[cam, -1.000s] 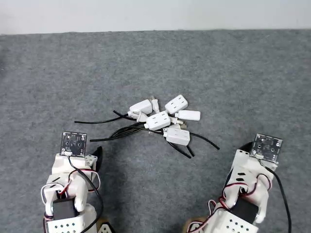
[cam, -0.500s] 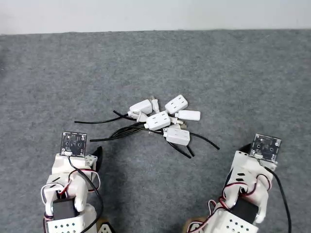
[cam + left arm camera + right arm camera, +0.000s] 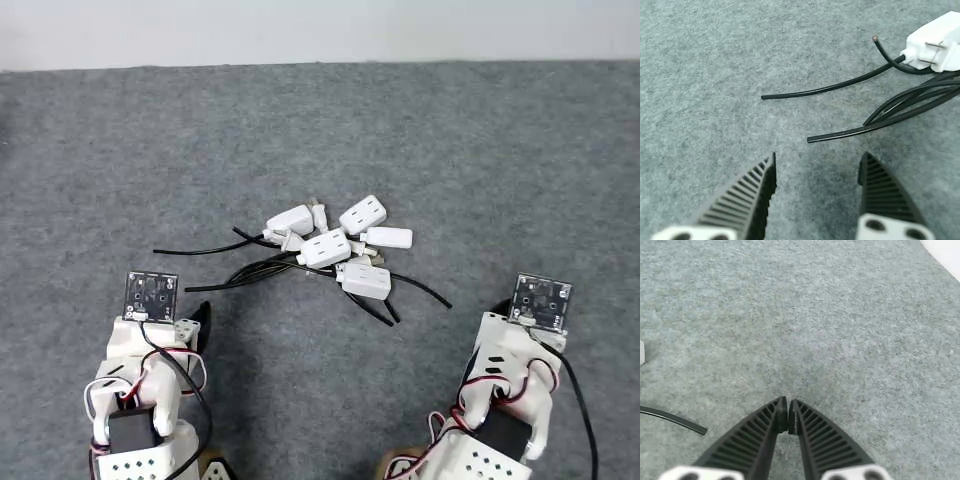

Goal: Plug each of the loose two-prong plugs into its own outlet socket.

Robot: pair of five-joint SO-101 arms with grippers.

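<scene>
Several white two-prong plugs and outlet blocks (image 3: 335,245) lie in a loose cluster at the middle of the grey mat, with black cords (image 3: 250,270) trailing toward the left and right. My left gripper (image 3: 817,167) stands open just above the mat with nothing between its fingers; two cord ends (image 3: 812,139) lie ahead of it, and a white plug (image 3: 937,42) lies farther off. My right gripper (image 3: 788,410) is shut on nothing, over bare mat, with one black cord end (image 3: 677,421) beside it. Both arms sit on the near side of the cluster.
The left arm (image 3: 150,340) stands at the near left and the right arm (image 3: 515,350) at the near right. The grey mat (image 3: 500,150) covers the table, and a pale wall strip (image 3: 320,30) runs along the far edge.
The right arm's wrist has shifted slightly to the left. The left arm and the plugs have not moved.
</scene>
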